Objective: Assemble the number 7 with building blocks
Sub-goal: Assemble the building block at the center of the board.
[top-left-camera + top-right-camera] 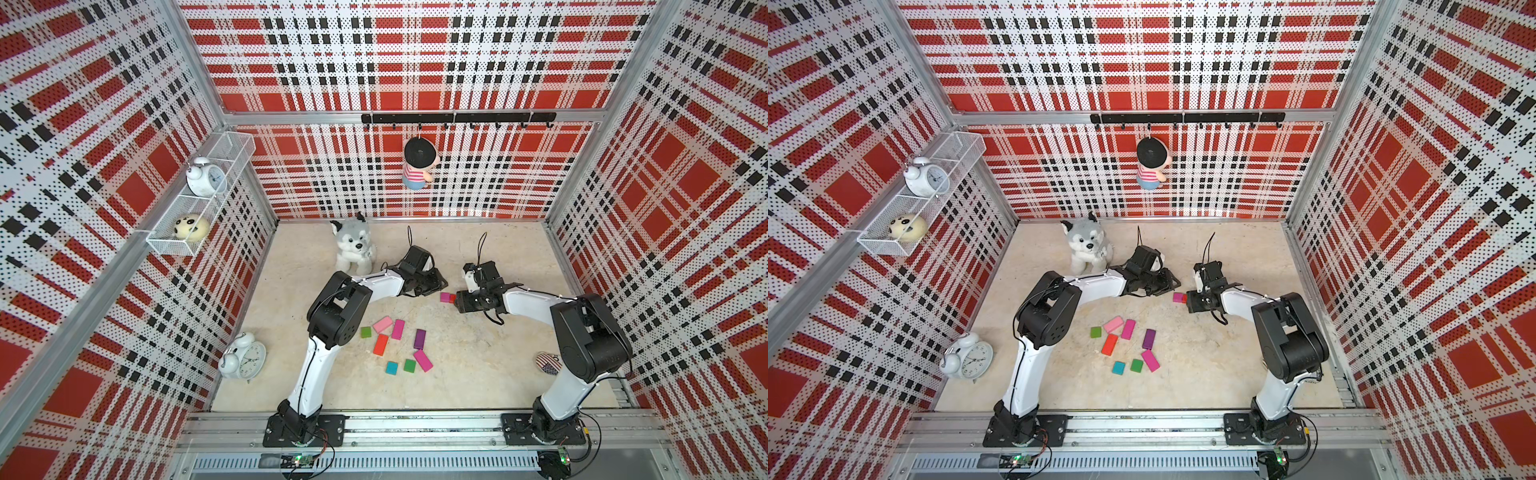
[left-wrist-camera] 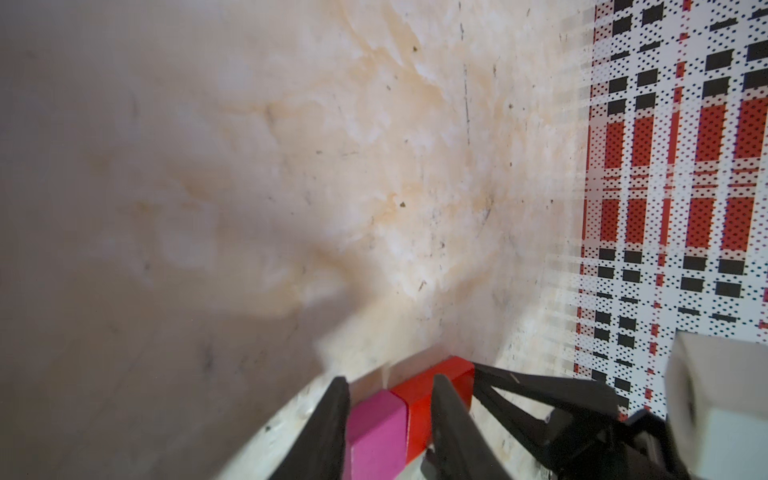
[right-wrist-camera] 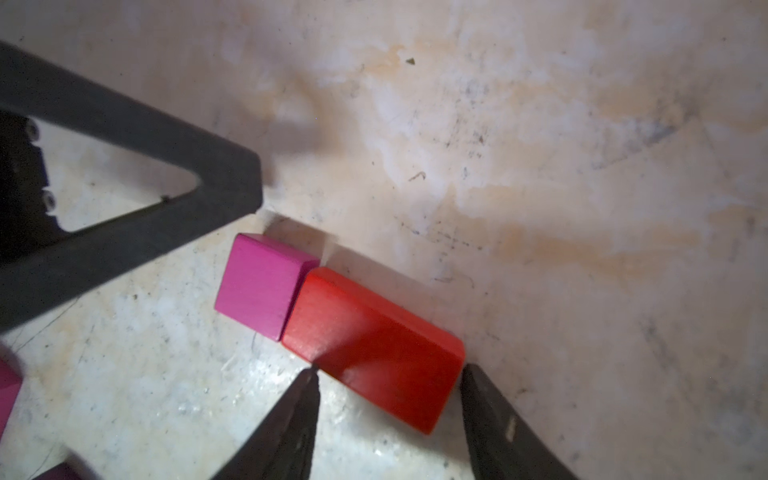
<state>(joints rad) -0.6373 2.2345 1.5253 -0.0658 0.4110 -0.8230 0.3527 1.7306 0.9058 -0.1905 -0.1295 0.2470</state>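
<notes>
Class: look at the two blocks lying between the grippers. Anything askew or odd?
Only slightly: the magenta square touches the red block end to end, but seems turned a little off its line. Nothing looks damaged or spilled.

Red block (image 3: 374, 349), magenta block (image 3: 262, 286) — painted-wood look, satin smooth. Tabletop (image 3: 540, 145) — matt, scuffed, stained. Plush dog (image 1: 353, 245), fluffy cloth.
</notes>
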